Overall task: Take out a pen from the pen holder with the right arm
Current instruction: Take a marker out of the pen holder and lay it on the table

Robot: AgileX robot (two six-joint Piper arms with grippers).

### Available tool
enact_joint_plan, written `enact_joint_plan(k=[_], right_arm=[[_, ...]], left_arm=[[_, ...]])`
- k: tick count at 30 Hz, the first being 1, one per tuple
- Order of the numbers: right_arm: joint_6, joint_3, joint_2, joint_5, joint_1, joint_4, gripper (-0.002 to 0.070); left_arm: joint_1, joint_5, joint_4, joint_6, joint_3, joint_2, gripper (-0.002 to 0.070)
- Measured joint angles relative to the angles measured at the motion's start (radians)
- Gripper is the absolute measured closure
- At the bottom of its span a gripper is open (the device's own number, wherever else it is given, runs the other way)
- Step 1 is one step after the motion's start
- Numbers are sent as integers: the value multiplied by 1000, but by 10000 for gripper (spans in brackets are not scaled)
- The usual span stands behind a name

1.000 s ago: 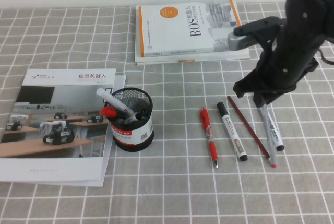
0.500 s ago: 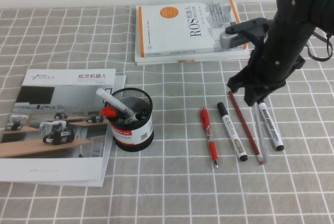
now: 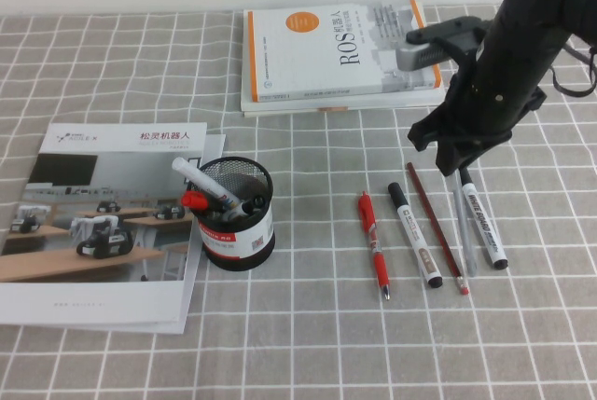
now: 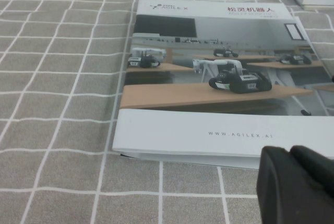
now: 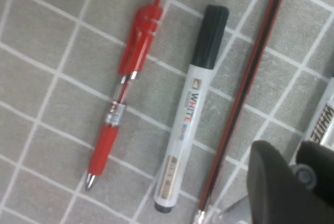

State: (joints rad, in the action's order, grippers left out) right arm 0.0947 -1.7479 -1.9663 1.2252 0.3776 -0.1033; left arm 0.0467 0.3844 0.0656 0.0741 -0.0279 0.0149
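One grey pen [image 3: 465, 232] is lying nearly flat, right gripper [image 3: 457, 172] pinching its end. We are favouring a slow release; left gripper [image 4: 297, 182] is hovering by the brochure [image 4: 209, 78], opening untellable.

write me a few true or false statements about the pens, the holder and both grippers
1. The pen holder is empty. False: several pens stand in it.
2. A red pen lies on the cloth to the right of the holder. True.
3. The right gripper is over the pen holder. False: it is well to the right of it, closed on the grey pen's top end.
4. The left gripper hangs by the brochure's near edge. True.
5. The pencil lies between the black-capped marker and the grey pen. True.
6. The ROS book rests on the brochure. False: they lie apart.
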Motion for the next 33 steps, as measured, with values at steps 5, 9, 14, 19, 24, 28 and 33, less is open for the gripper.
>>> enact_joint_plan(k=[5, 9, 14, 19, 24, 28, 33], right_arm=[[0, -2, -38, 0, 0, 2, 632], [0, -6, -64, -6, -2, -2, 632], [-15, -6, -95, -23, -13, -2, 632], [-26, -6, -118, -53, -25, -2, 632], [-41, -6, -125, -77, -27, 4, 632], [-41, -6, -125, -104, -27, 4, 632], [-41, -6, -125, -125, -27, -2, 625]], left_arm=[[0, 0, 0, 0, 0, 0, 678], [0, 0, 0, 0, 0, 0, 678], [0, 0, 0, 0, 0, 0, 678], [0, 0, 0, 0, 0, 0, 678], [0, 0, 0, 0, 0, 0, 678], [0, 0, 0, 0, 0, 0, 678], [0, 0, 0, 0, 0, 0, 678]])
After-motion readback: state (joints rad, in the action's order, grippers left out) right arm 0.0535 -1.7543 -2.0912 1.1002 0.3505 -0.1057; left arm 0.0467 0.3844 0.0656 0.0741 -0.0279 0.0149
